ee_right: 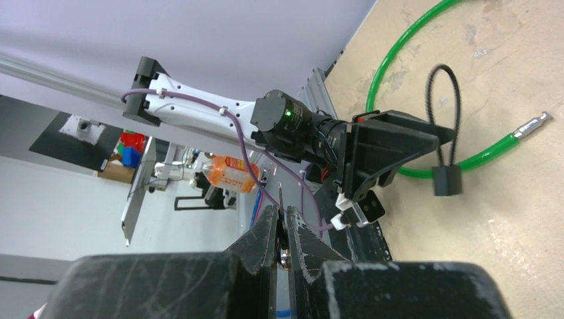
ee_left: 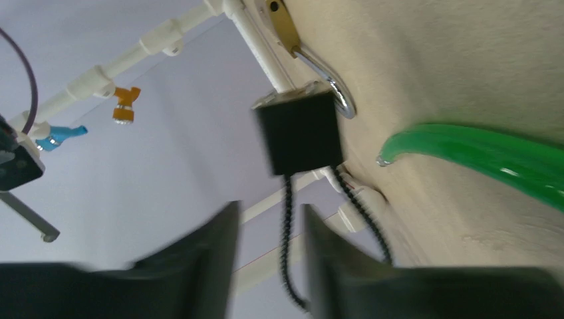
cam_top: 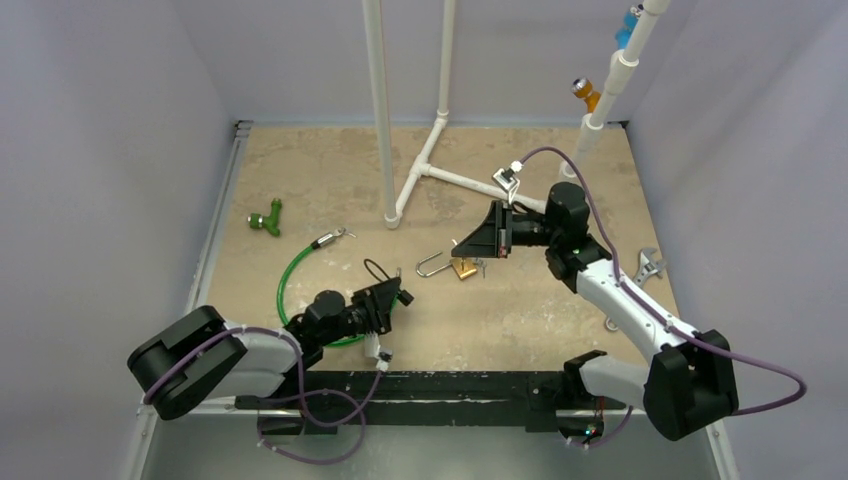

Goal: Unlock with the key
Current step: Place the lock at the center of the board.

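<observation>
The right pincer [ee_right: 282, 216] is clamped tight on a thin metal key [ee_right: 280, 197], whose blade is seen standing out past the fingertips. The padlock [cam_top: 458, 267] is laid flat on the table [cam_top: 320, 170] well below that pincer, with its shackle stretched toward the left arm's side. The left pincer [ee_left: 269, 211], nearer to the padlock, is parted narrowly around a black cord [ee_left: 288, 212]. No writing can be read.
</observation>
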Controlling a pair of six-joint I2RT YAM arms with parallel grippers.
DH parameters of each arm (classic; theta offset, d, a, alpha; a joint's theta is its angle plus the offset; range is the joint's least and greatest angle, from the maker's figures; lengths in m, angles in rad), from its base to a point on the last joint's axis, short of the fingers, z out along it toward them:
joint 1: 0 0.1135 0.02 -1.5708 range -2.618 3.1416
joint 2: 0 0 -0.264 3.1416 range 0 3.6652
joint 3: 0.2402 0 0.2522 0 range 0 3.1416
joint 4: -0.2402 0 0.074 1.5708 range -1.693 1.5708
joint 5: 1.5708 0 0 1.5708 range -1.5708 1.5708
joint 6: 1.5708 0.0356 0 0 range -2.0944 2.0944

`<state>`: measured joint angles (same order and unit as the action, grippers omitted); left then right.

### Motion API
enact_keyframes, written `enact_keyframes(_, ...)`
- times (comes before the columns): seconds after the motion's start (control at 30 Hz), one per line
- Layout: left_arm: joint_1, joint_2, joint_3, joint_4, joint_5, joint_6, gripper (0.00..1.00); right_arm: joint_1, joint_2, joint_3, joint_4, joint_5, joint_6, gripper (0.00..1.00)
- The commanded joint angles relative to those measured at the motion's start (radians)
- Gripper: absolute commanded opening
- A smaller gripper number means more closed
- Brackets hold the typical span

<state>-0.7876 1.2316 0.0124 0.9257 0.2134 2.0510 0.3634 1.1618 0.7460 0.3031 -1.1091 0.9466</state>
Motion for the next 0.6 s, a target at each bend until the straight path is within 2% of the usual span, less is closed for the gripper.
enact_keyframes(0.0,0.003,0.001,-0.042,-0.095,-0.004,0.140,0.64,-0.016,-0.026,0.045,0.007,0.010,-0.016,0.00)
enact_keyframes(0.03,0.003,-0.007,-0.031,-0.123,-0.026,0.133,0.80,-0.019,-0.025,0.046,0.008,0.008,-0.016,0.00)
enact_keyframes(0.17,0.002,-0.083,0.018,-0.298,-0.068,0.088,0.99,-0.027,-0.021,0.054,0.019,0.003,-0.007,0.00)
enact_keyframes(0.27,0.002,-0.204,0.083,-0.527,-0.083,0.033,1.00,-0.030,-0.025,0.052,0.033,0.002,0.001,0.00)
enact_keyframes(0.37,0.005,-0.320,0.234,-0.799,-0.112,-0.130,1.00,-0.035,-0.033,0.043,0.033,0.002,0.004,0.00)
enact_keyframes(0.43,0.018,-0.371,0.446,-1.147,-0.094,-0.285,1.00,-0.037,-0.037,0.039,0.035,0.002,0.006,0.00)
enact_keyframes(0.47,0.033,-0.377,0.560,-1.398,-0.055,-0.331,1.00,-0.037,-0.036,0.037,0.036,0.001,0.006,0.00)
enact_keyframes(0.57,0.057,-0.339,0.818,-1.777,0.052,-0.421,1.00,-0.040,-0.036,0.036,0.043,0.000,0.009,0.00)
